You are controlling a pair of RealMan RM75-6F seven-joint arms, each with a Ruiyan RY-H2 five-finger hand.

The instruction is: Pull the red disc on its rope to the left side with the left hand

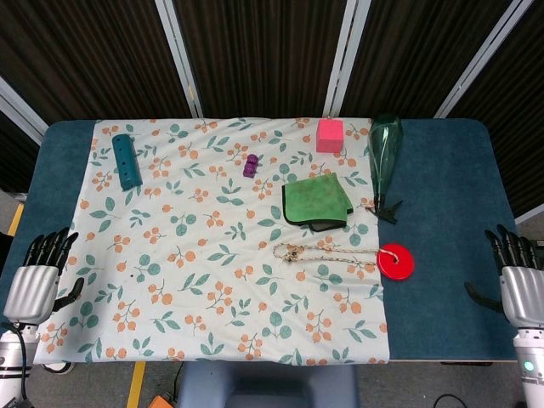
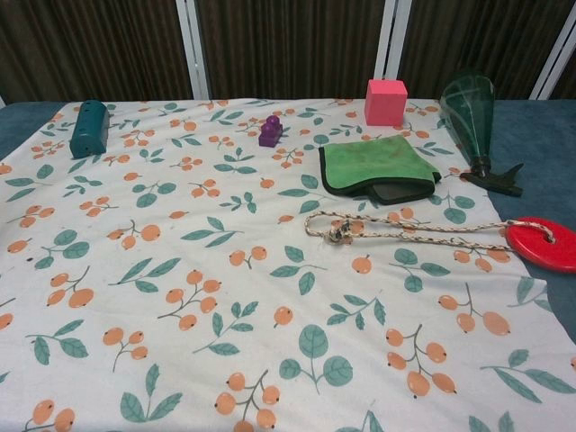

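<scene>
step: pre-reach, nothing grasped | left hand point(image 1: 34, 276) at table's L edge, fingers released, empty | red disc point(image 1: 397, 261) at cloth's R edge, rope point(image 1: 327, 252) trailing left | next: reach rope's near end, pinch, drag L

Red disc point(image 1: 397, 260) flat at cloth's right edge, rope point(image 1: 327, 252) leftward.

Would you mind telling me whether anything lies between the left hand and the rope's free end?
Nothing visible does. Only bare floral cloth separates the left hand from the knotted end of the rope; the purple toy and green cloth sit farther back.
</scene>
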